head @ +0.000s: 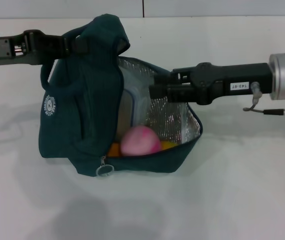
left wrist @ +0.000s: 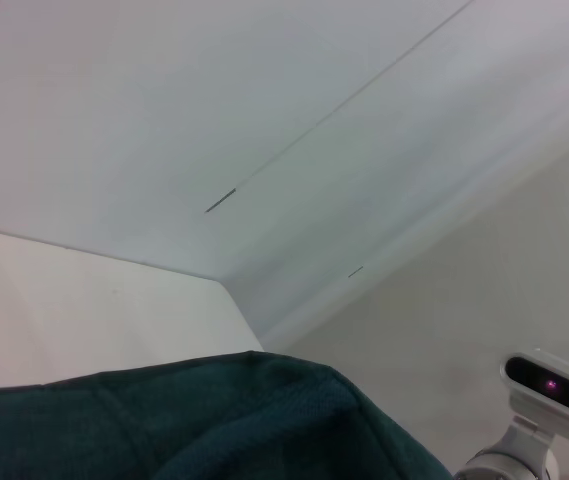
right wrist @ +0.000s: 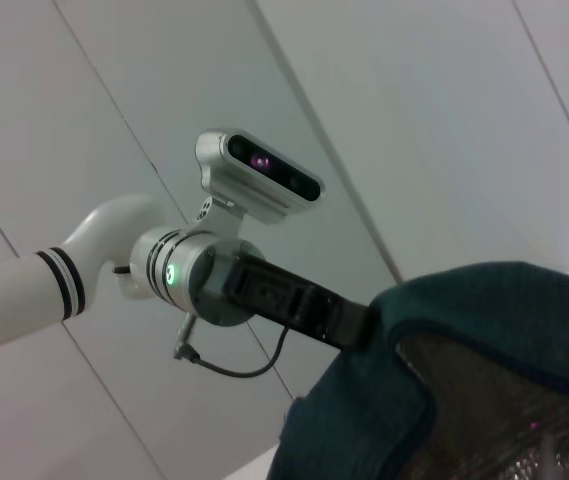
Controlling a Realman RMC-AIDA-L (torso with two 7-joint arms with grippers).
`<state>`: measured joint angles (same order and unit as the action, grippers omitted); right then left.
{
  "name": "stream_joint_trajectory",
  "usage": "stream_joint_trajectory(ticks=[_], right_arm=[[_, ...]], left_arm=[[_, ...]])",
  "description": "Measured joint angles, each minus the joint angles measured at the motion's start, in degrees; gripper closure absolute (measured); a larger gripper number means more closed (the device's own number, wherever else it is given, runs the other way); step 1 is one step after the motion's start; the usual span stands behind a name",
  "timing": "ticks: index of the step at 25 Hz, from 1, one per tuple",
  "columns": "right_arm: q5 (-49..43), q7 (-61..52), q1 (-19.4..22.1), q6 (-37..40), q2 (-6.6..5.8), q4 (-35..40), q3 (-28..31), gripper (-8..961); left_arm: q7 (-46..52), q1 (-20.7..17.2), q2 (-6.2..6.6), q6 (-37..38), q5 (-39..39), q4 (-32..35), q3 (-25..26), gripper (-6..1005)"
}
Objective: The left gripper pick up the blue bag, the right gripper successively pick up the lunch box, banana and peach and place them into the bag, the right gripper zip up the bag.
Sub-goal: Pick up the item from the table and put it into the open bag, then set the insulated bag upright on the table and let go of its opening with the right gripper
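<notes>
Nearest, in the head view: zipper pull ring point(head: 104, 170) hangs at the bag's lower front seam, toward the table's point(head: 242, 200) near edge. Blue bag point(head: 82, 110) sits mid-table, mouth gaping toward the robot's right, silver lining point(head: 175, 120) exposed. Inside, at the front of the opening: peach point(head: 140, 141), pink, resting against the lip. Yellow-orange patches on either side of it, likely the banana point(head: 168, 145), mostly hidden. Behind the peach, lunch box point(head: 132, 107) stands upright against the inner wall, pale with a darker rim.

Farther back: right gripper point(head: 157, 85) reaches in from the table's right side to the upper rim of the opening; its fingers show against the silver lining, but open or closed cannot be told. Left gripper point(head: 79, 45) comes from the left side, closed on the bag's top fabric, holding it bunched and raised.

Left wrist view: only a fold of the bag point(left wrist: 214, 420), the wall, and a corner of the other arm's camera point(left wrist: 554, 385). Right wrist view alone shows the left arm point(right wrist: 214, 280) from the side, its dark finger section disappearing into the bag's point(right wrist: 364, 420) top edge.
</notes>
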<state>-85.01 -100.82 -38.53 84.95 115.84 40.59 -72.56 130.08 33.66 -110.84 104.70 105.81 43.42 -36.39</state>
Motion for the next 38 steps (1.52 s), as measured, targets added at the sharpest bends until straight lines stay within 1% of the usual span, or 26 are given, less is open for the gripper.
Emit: stream_joint_trajectory(ticks=[2, 5, 8, 10, 12, 14, 17, 19, 23, 27, 33, 38], right_arm=[[0.95, -0.06, 0.6, 0.35, -0.31, 0.31, 0.41, 563], [2.57, -0.73, 2.96, 1.52, -0.68, 0.71, 2.56, 529], [2.69, -3.04, 6.99, 2.66, -0.82, -0.07, 7.2, 491], [2.69, -4.2, 9.5, 2.67, -0.83, -1.35, 9.16, 466], [2.78, -5.09, 11.11, 2.62, -0.83, -3.43, 10.24, 441], [2.72, -5.63, 11.45, 2.65, -0.86, -6.6, 10.53, 387], [2.03, -5.89, 10.2, 2.77, -0.85, -12.53, 9.8, 307], [0.64, -5.89, 8.78, 2.71, -0.63, -15.66, 9.05, 297], [-0.67, -5.91, 7.94, 1.37, -0.36, -16.61, 7.35, 278], [-0.69, -5.93, 7.4, -0.45, -0.16, -17.05, 5.56, 300], [-0.36, -4.77, 7.45, -0.74, 0.03, -16.7, 5.37, 334], [-0.22, -3.72, 7.43, -0.47, 0.01, -16.69, 5.35, 462]], left_arm=[[0.0, -0.08, 0.02, -0.02, 0.01, 0.0, 0.0, 965], [0.03, -0.45, 0.09, -0.04, -0.12, 0.0, 0.0, 965], [0.06, -0.48, 0.12, -0.1, -0.21, 0.0, 0.0, 965], [0.05, -0.42, 0.12, -0.12, -0.24, 0.0, 0.0, 965], [0.04, -0.29, 0.12, -0.15, -0.24, 0.0, 0.0, 965], [0.04, -0.12, 0.11, -0.24, -0.2, 0.0, 0.0, 965], [0.05, 0.03, 0.04, -0.34, 0.04, 0.0, 0.01, 965], [0.05, 0.11, -0.05, -0.37, 0.1, 0.0, 0.0, 965], [0.06, 0.13, -0.07, -0.38, 0.1, 0.0, 0.01, 965], [0.07, 0.13, -0.06, -0.38, 0.1, 0.0, 0.0, 965], [0.04, 0.1, -0.03, -0.38, 0.09, 0.0, -0.17, 965], [0.09, 0.09, -0.13, -0.38, -0.01, 0.0, -0.35, 965]])
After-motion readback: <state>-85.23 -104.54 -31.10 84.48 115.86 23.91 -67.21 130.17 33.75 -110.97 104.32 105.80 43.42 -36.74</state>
